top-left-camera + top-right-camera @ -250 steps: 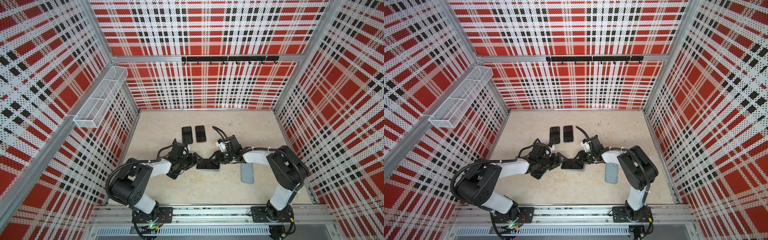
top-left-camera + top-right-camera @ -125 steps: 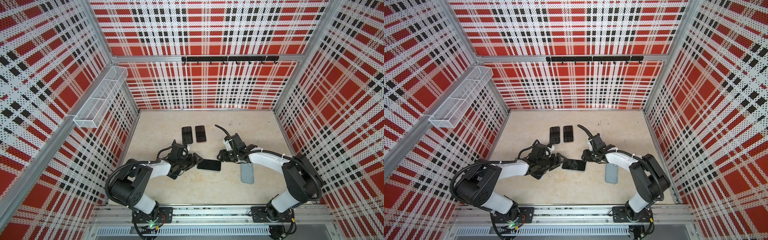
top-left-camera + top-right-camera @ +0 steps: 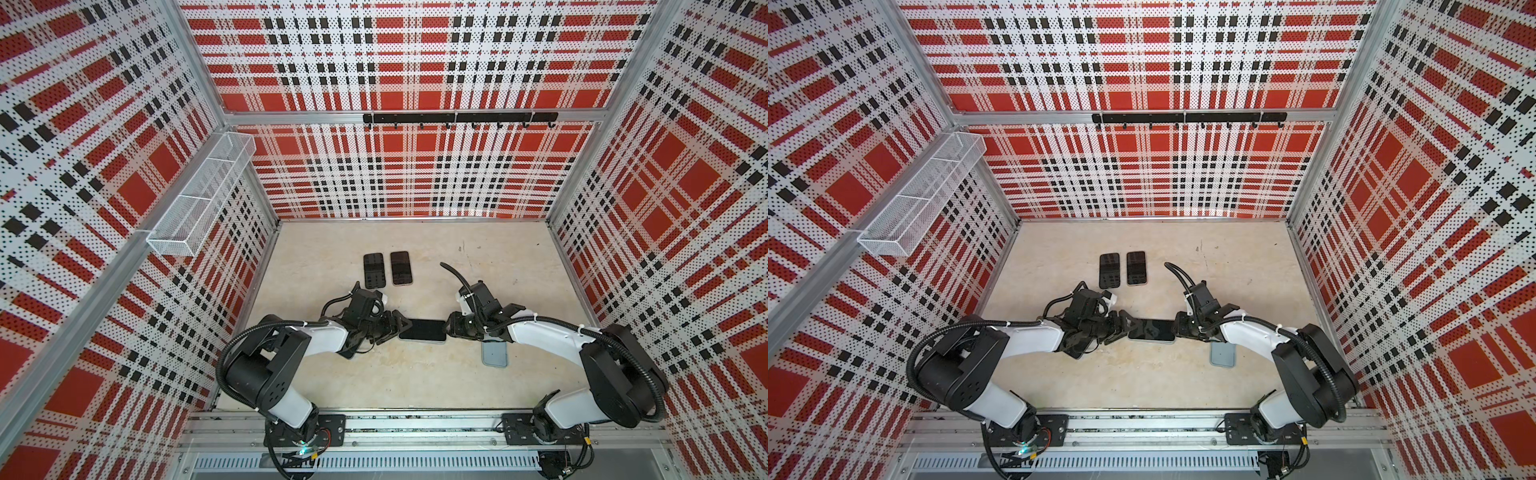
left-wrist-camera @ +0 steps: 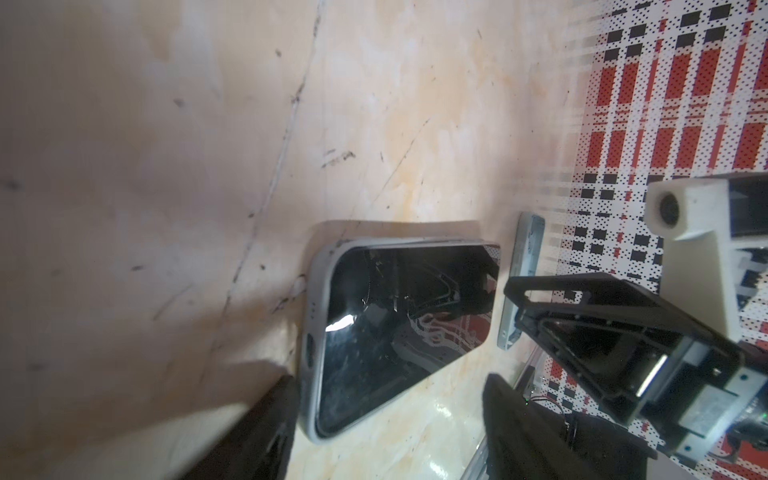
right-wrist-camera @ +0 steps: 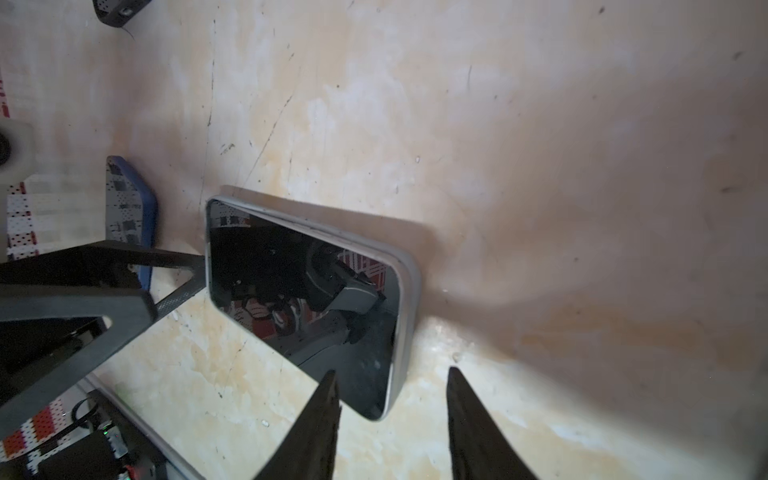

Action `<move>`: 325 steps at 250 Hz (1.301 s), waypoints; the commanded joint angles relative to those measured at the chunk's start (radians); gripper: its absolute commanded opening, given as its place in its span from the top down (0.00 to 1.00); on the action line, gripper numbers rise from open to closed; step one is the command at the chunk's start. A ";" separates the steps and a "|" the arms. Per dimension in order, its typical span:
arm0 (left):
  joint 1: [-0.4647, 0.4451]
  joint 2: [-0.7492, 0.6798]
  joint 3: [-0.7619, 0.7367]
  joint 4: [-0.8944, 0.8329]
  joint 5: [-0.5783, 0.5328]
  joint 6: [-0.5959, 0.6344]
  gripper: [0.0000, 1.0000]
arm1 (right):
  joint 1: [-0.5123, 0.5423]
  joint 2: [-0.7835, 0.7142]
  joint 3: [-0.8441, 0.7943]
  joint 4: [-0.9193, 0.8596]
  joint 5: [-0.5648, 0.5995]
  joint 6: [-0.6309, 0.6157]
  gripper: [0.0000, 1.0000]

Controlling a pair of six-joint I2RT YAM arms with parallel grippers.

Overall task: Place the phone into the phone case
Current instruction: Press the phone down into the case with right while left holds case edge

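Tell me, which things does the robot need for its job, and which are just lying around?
For the job: phone, pale case around it, left hand, right hand.

Just lying about: dark phone, second dark phone, grey case, wire basket, hook rail.

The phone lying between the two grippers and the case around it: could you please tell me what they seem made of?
Phone: glossy black glass front, judging by its mirror-like reflections. Case: matte pale grey, probably silicone or soft plastic; its rounded rim shows no glare.
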 commanded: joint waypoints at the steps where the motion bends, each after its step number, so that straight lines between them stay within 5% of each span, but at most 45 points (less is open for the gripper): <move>1: -0.017 0.026 0.011 -0.007 -0.011 -0.021 0.28 | 0.011 0.015 -0.015 0.113 -0.043 0.038 0.57; 143: -0.033 0.034 0.001 0.008 -0.019 -0.034 0.29 | 0.053 0.097 0.009 0.211 -0.089 0.080 0.73; 240: -0.033 0.031 -0.003 0.016 -0.017 -0.034 0.28 | 0.018 -0.071 0.017 0.051 0.015 0.032 0.57; 325: -0.035 0.053 0.009 0.024 -0.002 -0.031 0.28 | -0.072 -0.035 -0.082 0.172 -0.151 0.050 0.52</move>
